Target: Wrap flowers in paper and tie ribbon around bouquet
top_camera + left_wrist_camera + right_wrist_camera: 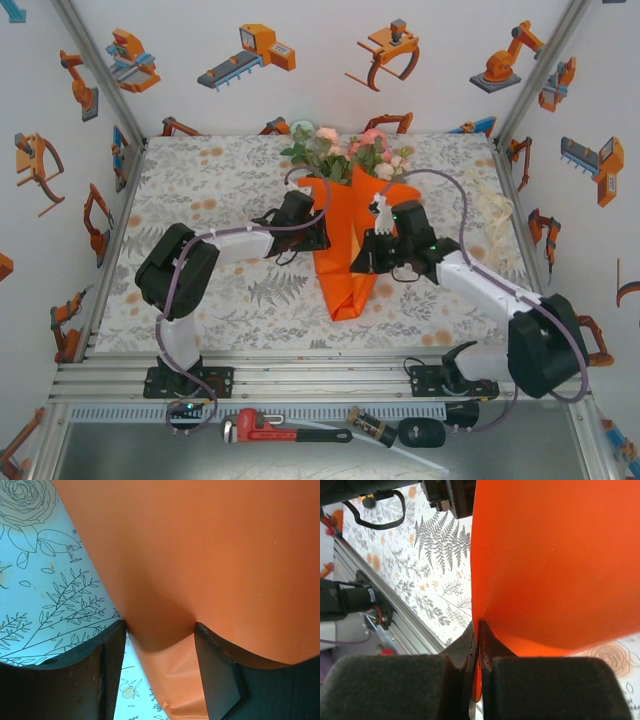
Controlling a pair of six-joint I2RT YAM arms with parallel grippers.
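Observation:
The bouquet stands mid-table, pink and cream flowers [345, 150] topping a tapered cone of orange paper [345, 270]. My left gripper [318, 232] is at the cone's left side. In the left wrist view its jaws [160, 627] stand wide apart with the rolled paper [210, 555] bulging between them, and both fingertips touch it. On the cone's right side, my right gripper [368, 255] is nearly closed, pinching a thin edge of the paper [550, 560] between its fingertips [479, 625]. The cream ribbon [495, 215] lies loose by the right wall.
A floral tablecloth [220, 190] covers the table, boxed in by white walls on three sides. A red pipe wrench [285, 428] and small tools lie on the near ledge behind the arm bases. An aluminium rail [405, 620] runs along the near edge.

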